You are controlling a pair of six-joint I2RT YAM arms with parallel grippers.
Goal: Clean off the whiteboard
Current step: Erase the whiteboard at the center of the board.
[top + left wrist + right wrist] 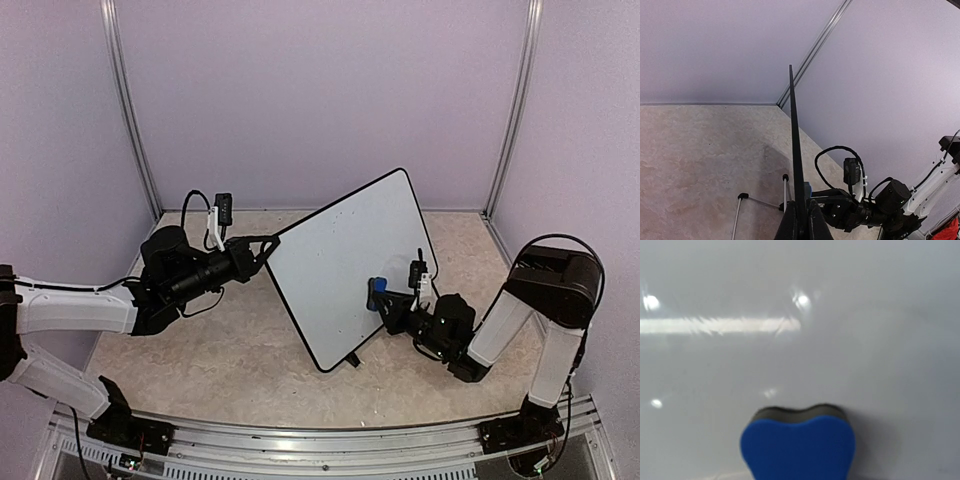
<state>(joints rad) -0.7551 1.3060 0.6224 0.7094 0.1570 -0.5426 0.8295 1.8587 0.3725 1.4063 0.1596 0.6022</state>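
The whiteboard (345, 262) stands tilted on the table, glossy white with a thin black rim, and no writing shows on it. My left gripper (268, 243) is shut on its left corner; in the left wrist view the board's rim (794, 150) runs edge-on up from between my fingers. My right gripper (385, 298) is shut on a black-and-blue eraser (377, 288) and presses it against the board's lower right face. In the right wrist view the eraser (798, 446) sits against the white board surface (800, 315); the fingers are hidden.
The board's thin stand legs (760, 202) with black feet rest on the beige table (200, 370) behind the board. Purple walls enclose the table on three sides. A metal rail (330, 440) runs along the near edge.
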